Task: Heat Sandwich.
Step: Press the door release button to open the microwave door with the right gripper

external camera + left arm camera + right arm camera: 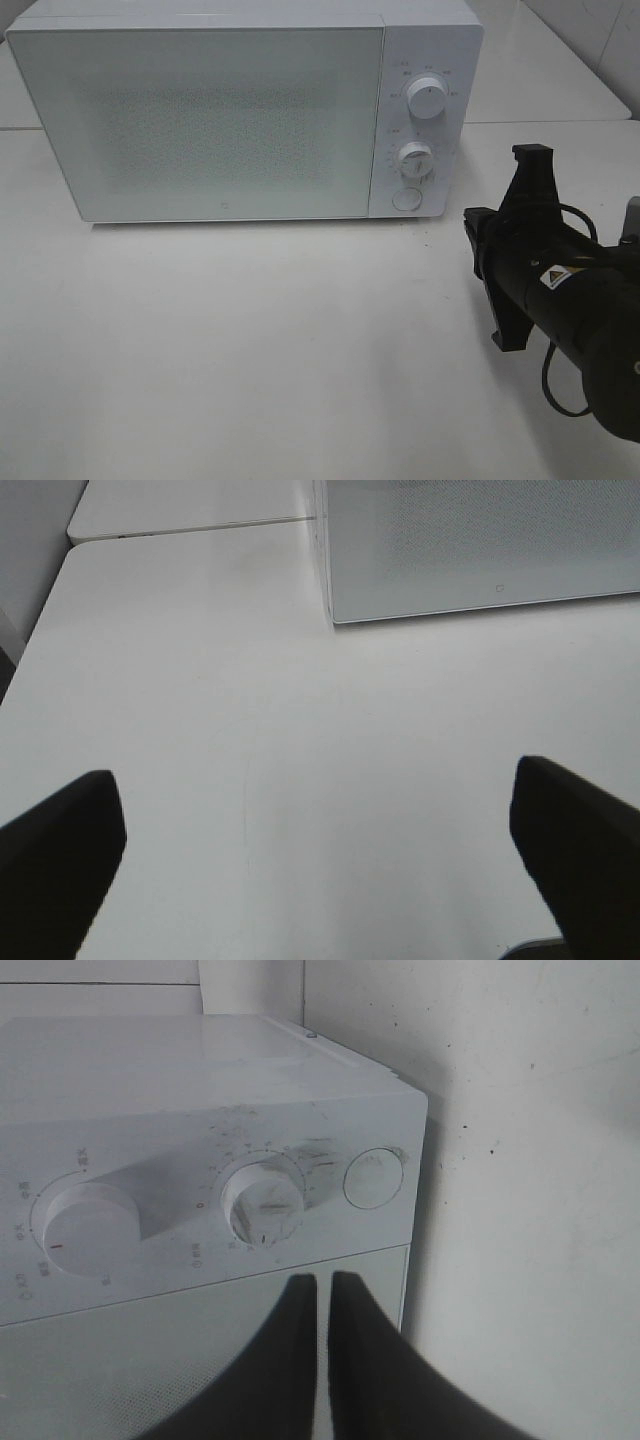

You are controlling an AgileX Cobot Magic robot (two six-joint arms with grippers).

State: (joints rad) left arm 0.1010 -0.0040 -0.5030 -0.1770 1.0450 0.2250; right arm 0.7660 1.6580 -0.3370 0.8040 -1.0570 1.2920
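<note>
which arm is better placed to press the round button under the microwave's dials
Right. The right gripper, jaws shut into a narrow tip, points at the control panel near the round button. The left gripper hangs open over the table, off the microwave's other end.

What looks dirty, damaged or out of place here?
The white box-shaped microwave sits straight, door closed. Only dark smudges stand out, on the round white knob nearest its round button and around that button.
</note>
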